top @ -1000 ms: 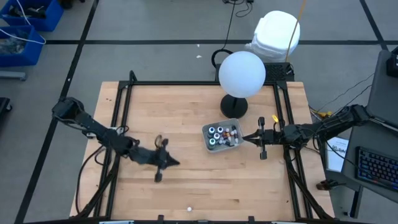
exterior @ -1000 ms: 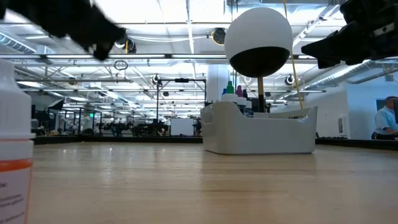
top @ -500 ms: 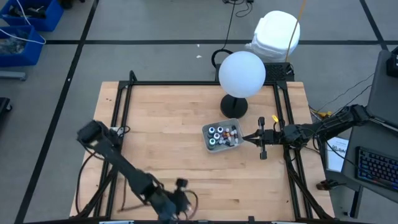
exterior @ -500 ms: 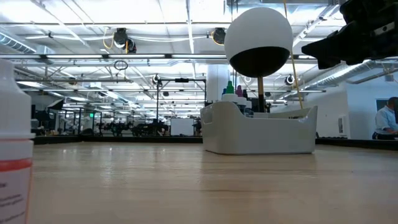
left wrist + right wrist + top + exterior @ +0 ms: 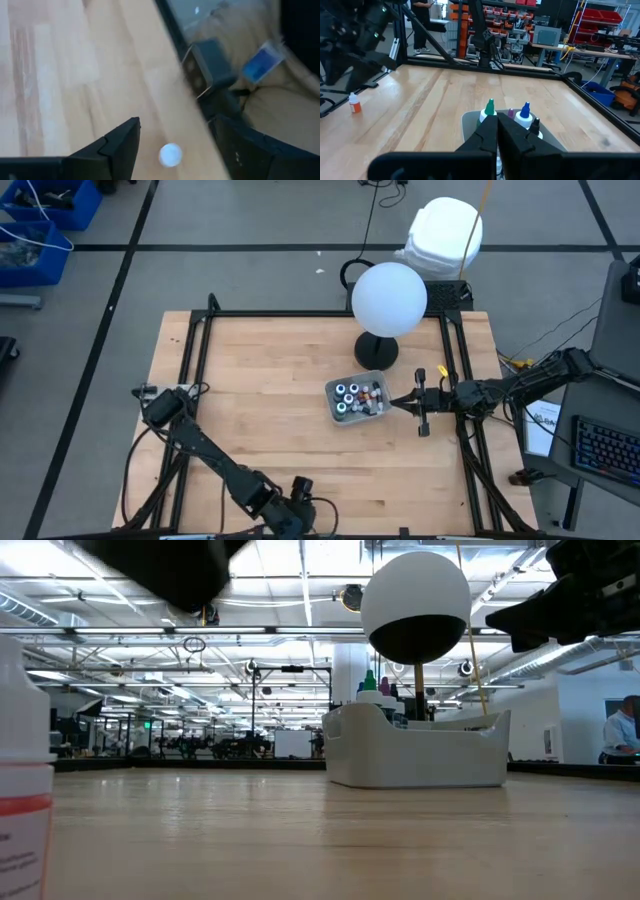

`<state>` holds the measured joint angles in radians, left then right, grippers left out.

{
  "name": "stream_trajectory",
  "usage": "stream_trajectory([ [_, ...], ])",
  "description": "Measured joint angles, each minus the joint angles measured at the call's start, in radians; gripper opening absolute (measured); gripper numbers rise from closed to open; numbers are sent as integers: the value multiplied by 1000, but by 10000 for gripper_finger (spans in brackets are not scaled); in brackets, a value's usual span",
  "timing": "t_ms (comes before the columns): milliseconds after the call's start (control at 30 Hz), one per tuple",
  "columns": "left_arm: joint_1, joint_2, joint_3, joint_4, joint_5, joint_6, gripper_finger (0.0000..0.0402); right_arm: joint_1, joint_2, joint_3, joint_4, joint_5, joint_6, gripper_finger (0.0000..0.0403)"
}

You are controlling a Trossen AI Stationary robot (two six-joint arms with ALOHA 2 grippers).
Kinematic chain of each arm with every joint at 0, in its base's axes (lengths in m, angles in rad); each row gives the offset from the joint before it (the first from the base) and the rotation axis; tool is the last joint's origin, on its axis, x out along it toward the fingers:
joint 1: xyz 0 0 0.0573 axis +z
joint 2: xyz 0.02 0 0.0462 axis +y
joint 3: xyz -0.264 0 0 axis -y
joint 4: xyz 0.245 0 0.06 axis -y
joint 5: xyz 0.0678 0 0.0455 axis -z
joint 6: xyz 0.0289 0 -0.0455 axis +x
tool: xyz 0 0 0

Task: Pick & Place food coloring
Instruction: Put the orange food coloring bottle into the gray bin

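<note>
Your left pincer (image 5: 175, 145) hung open and empty over one food coloring bottle (image 5: 170, 154) near the tabletop (image 5: 290, 430) edge at lower centre, risking knocking it off; right pincer (image 5: 392, 402) stayed shut beside the tray (image 5: 331, 391).

No words, brands or numbers can be read anywhere. The bottle (image 5: 22, 765) at the near left edge of the tabletop (image 5: 330, 840) carries small print, too blurred to make out.
</note>
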<state>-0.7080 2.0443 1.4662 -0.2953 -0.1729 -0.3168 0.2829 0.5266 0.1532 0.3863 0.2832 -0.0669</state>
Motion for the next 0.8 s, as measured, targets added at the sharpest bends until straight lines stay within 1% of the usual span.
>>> stream_trajectory([
  [133,17,37,0,-30,52,-10,261,0,0,0,-4,0,-1,0],
  [233,24,51,0,-18,93,-10,259,0,0,0,-8,0,-1,0],
  [500,23,51,0,-20,96,-11,232,0,0,0,-8,1,-1,0],
  [667,22,51,0,-78,94,-37,209,0,0,1,-8,1,-1,0],
  [800,22,51,0,-81,83,-33,192,0,0,1,-8,2,-1,0],
])
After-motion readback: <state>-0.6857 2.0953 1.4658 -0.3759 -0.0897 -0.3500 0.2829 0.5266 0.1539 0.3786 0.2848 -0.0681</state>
